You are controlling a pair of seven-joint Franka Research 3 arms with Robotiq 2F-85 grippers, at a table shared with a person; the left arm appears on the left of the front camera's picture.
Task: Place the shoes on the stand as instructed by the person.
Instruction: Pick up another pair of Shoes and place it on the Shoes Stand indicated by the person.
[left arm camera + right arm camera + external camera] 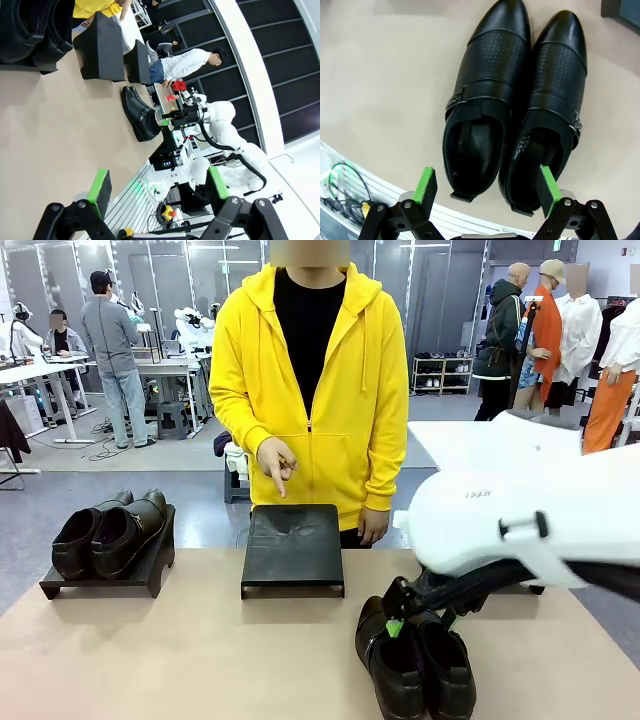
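The person's hand [276, 462] points down at the empty middle stand [292, 545]. The loose pair of dress shoes [492, 65] sits on the tabletop [180, 660] nearer the robot, to that stand's right. The right pincer [486, 187] hangs released above their heel openings; the left pincer [157, 192] is also released, holding nothing. An off-centre squeeze could catch one shoe only, and the glossy leather may slip

The person [310, 390] wears a bright yellow zip-up hoodie with a front pocket and long sleeves over a black shirt. The right arm [490, 512] is a smooth white shell with small dark lettering and a black fitting. Both arms' jaws are black, with screws at the pivots and bright green pads [426, 186].
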